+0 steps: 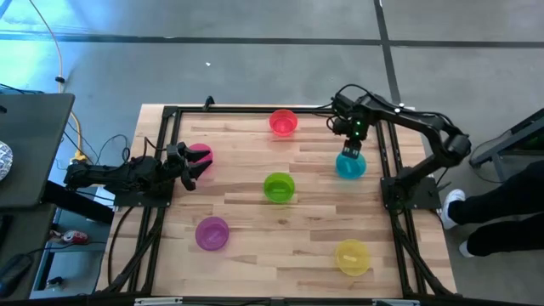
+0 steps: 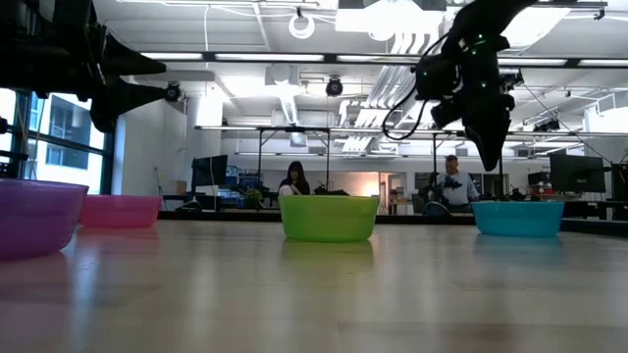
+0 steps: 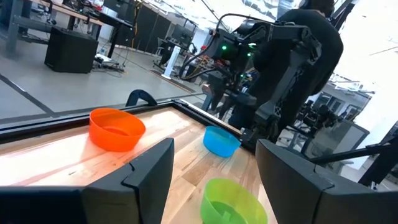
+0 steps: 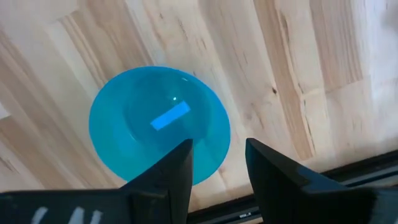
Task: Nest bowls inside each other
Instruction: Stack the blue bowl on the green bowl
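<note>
Six separate bowls (image 1: pixel 278 187) (all empty)

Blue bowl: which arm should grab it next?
Right. The right gripper hangs open directly above the blue bowl, fingers straddling its rim in the right wrist view. The left gripper sits across the table by the pink bowl.

No text, label, brand, number or sign can be read in any of the views. The blue bowl (image 4: pixel 158 124) shows a pale bar on its floor (a reflection of light, it seems, not print), and nothing else near that bowl bears any lettering.
</note>
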{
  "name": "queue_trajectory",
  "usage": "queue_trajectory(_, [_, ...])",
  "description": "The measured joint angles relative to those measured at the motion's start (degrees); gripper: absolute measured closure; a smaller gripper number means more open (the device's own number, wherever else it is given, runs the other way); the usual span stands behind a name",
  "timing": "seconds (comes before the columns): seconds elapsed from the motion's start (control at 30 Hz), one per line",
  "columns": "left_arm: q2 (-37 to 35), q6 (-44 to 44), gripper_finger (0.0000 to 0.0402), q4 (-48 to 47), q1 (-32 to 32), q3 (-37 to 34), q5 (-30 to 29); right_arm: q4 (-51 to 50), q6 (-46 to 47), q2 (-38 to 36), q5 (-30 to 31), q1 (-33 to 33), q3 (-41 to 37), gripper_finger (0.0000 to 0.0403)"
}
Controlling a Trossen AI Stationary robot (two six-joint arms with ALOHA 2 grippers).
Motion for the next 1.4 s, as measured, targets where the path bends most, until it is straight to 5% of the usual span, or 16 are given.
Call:
queue_trajectory(0.67, [0.0,-0.1,0.0186,0.0,0.0,0.0,0.0,1.2,-2.5,12.1,-0.9,-0.9,0.0,0.0263])
queue_trajectory(1.4, [0.0,-0.1,0.0186,0.0,0.0,0.0,-1.3,6.2,-4.3,12.9,0.4,-0.9,0.0,0.0263])
